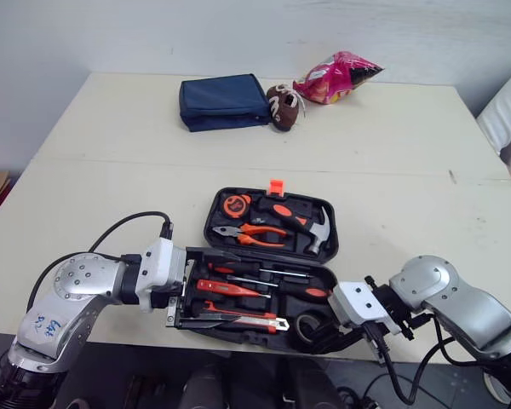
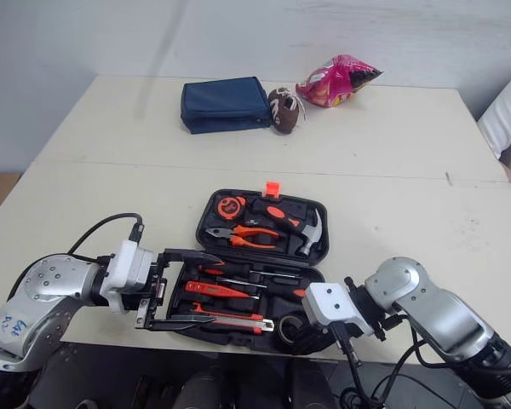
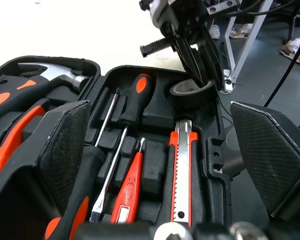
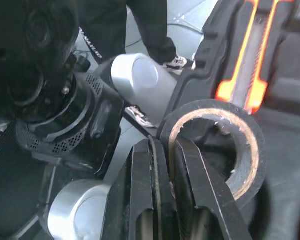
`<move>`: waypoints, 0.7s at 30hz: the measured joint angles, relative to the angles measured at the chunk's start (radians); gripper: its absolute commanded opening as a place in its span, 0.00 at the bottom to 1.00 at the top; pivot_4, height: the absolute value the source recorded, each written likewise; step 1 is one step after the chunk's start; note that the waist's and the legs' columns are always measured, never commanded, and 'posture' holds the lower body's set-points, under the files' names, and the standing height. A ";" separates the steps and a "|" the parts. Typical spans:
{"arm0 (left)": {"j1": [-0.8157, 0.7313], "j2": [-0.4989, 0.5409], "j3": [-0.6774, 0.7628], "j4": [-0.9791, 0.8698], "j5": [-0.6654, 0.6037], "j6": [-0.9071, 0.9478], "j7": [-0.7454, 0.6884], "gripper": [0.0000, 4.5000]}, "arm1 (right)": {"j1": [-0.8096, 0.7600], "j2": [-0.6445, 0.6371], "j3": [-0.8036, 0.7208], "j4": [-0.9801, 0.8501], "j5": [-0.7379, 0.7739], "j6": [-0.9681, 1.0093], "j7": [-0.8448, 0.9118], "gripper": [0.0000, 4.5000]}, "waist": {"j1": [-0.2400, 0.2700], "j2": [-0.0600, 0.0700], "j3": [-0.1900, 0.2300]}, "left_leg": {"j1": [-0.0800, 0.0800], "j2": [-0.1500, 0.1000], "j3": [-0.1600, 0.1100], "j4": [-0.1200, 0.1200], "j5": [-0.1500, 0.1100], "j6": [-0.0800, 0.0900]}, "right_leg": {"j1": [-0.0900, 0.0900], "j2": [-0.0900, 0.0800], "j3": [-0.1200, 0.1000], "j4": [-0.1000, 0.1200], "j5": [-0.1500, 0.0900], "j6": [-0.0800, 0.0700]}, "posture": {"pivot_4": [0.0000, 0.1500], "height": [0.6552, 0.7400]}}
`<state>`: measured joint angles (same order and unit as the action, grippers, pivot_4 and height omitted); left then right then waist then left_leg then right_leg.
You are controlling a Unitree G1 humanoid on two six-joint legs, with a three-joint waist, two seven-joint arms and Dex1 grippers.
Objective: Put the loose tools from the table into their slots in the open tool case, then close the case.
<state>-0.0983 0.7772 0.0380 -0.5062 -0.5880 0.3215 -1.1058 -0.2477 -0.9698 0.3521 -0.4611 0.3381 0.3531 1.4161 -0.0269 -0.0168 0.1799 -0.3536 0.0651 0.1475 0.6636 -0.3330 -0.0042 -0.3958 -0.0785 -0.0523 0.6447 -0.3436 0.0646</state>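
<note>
Nearly done, by the look of it: the tool case (image 1: 209,223) lies open at the near edge of the surface (image 1: 392,170), with the hammer (image 1: 311,228), pliers (image 1: 251,232) and tape measure (image 1: 235,204) seated in its far half, and the screwdrivers (image 3: 136,97) and a utility knife (image 3: 182,165) in the near half. The right tool (image 4: 166,155) pinches the wall of a roll of black tape (image 4: 255,135) at the case's near right corner; whether the roll sits fully in its well is hard to tell. The left tool (image 1: 192,288) hangs spread at the case's left end, holding nothing. Seating the roll and closing the case remain. Far across the pale surface lie a navy pouch (image 1: 224,102), a small brown shoe (image 1: 283,106) and a pink snack bag (image 1: 336,77), with a pale wall (image 1: 238,34) behind.
</note>
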 measured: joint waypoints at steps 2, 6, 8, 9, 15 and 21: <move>0.006 0.012 0.003 -0.001 0.000 0.006 0.000 1.00 | 0.002 -0.030 -0.003 0.000 -0.023 -0.028 -0.001 0.01 | 0.000 -0.001 -0.001 | 0.002 0.000 0.000 0.000 0.000 0.000 | 0.002 0.000 0.000 -0.001 0.000 0.000 | 1.00 1.00; 0.008 0.012 0.003 -0.001 0.000 0.006 0.001 1.00 | 0.004 -0.039 -0.007 0.020 -0.044 -0.029 -0.016 0.01 | 0.002 -0.006 -0.003 | 0.002 0.000 -0.001 0.000 0.000 0.001 | 0.003 -0.001 0.000 -0.001 0.000 0.000 | 1.00 1.00; 0.008 0.012 0.002 -0.001 0.000 0.006 0.003 1.00 | 0.005 -0.037 -0.005 0.021 -0.048 -0.032 -0.021 0.01 | 0.003 -0.007 -0.004 | 0.002 0.000 -0.001 0.000 -0.001 0.001 | 0.003 -0.001 0.000 -0.002 0.000 0.000 | 1.00 1.00; 0.007 0.011 0.002 -0.001 0.000 0.006 0.004 1.00 | 0.005 -0.035 -0.004 0.021 -0.053 -0.038 -0.023 0.01 | 0.002 -0.007 -0.004 | 0.002 0.000 -0.001 0.000 -0.001 0.001 | 0.003 -0.001 0.000 -0.002 0.000 0.000 | 1.00 1.00; 0.005 0.011 0.001 -0.001 0.000 0.006 0.012 1.00 | -0.008 -0.031 0.016 0.023 -0.070 -0.051 -0.035 0.01 | 0.000 -0.012 -0.008 | 0.003 0.000 -0.001 0.000 -0.001 0.001 | 0.004 -0.001 0.000 -0.001 0.000 0.000 | 1.00 1.00; 0.005 0.009 0.001 -0.001 0.000 0.006 0.020 1.00 | -0.012 -0.010 0.008 0.076 -0.070 -0.095 -0.028 0.51 | 0.005 -0.016 -0.010 | 0.002 0.000 -0.001 0.000 -0.001 0.001 | 0.004 -0.002 -0.001 -0.002 0.000 0.000 | 1.00 1.00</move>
<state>-0.0934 0.7867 0.0391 -0.5074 -0.5881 0.3275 -1.0856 -0.2597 -0.9795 0.3602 -0.3849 0.2684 0.2577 1.3884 -0.0221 -0.0327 0.1702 -0.3516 0.0648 0.1460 0.6639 -0.3339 -0.0028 -0.3918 -0.0804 -0.0530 0.6422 -0.3434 0.0647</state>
